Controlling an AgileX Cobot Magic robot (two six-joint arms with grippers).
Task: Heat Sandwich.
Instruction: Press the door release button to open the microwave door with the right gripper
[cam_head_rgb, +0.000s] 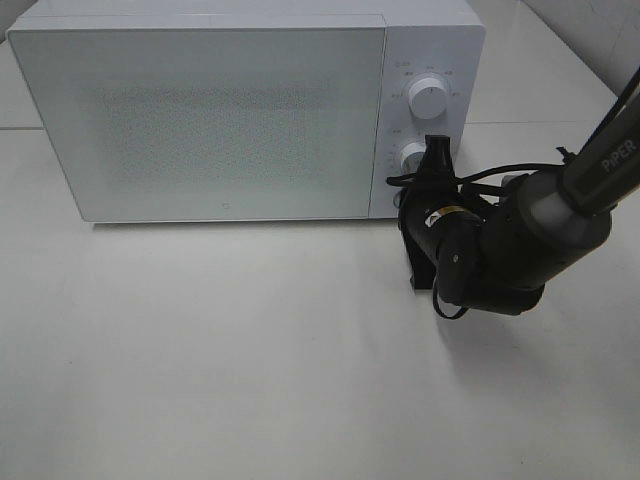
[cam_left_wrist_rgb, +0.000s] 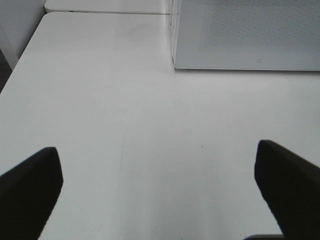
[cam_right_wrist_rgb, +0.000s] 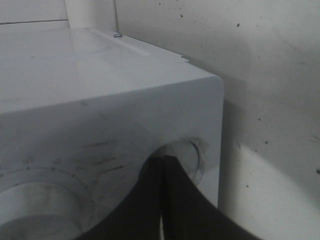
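Pointing shut, empty right tool (cam_head_rgb: 437, 143) at lower knob (cam_head_rgb: 412, 156) of microwave (cam_head_rgb: 200, 120), just ahead; left tool (cam_left_wrist_rgb: 156, 146) wide over desk (cam_left_wrist_rgb: 125, 100); sandwich unseen.

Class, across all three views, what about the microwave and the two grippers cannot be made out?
1. Inside the microwave: exterior high view, the closed speckled door hides it; no sandwich shows anywhere.
2. Lower knob setting: exterior high view, the shut right gripper covers part, marks too small.
3. Left gripper: outside the exterior high view; left wrist view's edges cut off its open fingers.
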